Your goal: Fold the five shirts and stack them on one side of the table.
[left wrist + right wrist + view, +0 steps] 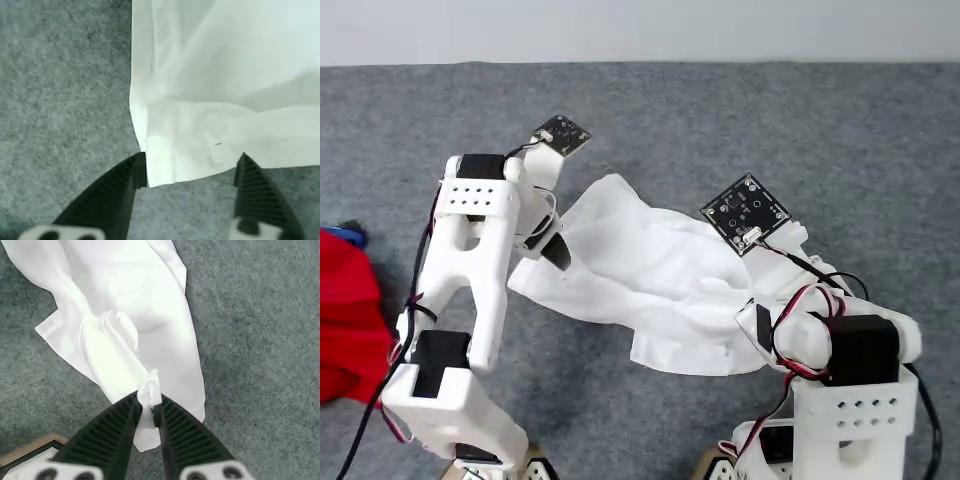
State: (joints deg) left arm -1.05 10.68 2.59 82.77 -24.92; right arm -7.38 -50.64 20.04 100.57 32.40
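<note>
White shirt [650,280] crumpled mid-table [820,130], well apart from red shirt [345,310].
R gripper [149,401] clenched on a fabric bunch at the edge farthest from red shirt, prob. to pull it flat. L gripper [192,162] spread wide over the hem nearer red shirt, gripping nothing. Wrist views give jaw states; high view adds overall layout.

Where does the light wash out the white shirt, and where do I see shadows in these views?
High view: even light, no glare; the white shirt shows soft grey folds. Left wrist view: the shirt beyond the open left hand is very bright, with one grey shadow band. Right wrist view: bright too, yet the folds at the right hand are readable.
</note>
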